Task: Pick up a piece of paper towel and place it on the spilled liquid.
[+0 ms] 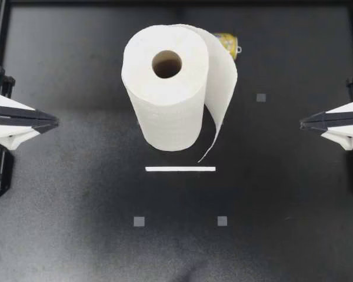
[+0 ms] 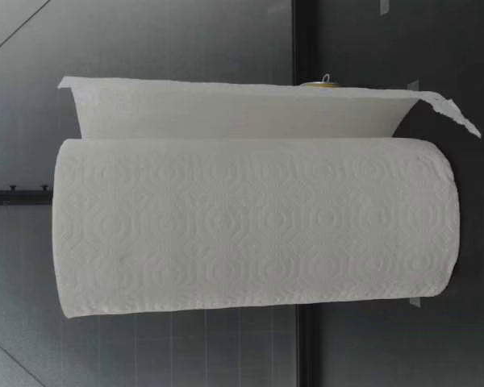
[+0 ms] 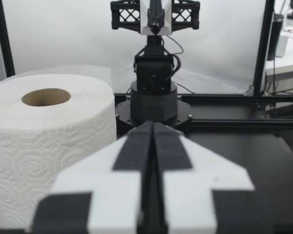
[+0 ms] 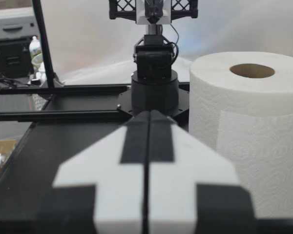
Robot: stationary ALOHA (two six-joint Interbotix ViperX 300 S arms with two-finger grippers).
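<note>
The left gripper is seen at one side of the table, its fingers pressed together with nothing between them. The right gripper is seen at the opposite side, likewise pressed together and empty (the two tips point toward each other across the table). The roll is stood upright on the table between the two grippers, well apart from both. In the left wrist view it is found ahead of that gripper and off to one side, and in the right wrist view it is placed the same way ahead of that gripper. A loose sheet is unwound from the roll on the side toward the right gripper. It hangs down to a torn corner close to the table (whether the corner touches cannot be told). A yellow thing is glimpsed behind the roll, mostly hidden by the sheet and nearer the right gripper than the left. A white strip is laid flat just in front of the roll, about midway between the grippers. Three small grey squares are marked on the table, one of them between the roll and the right gripper.
</note>
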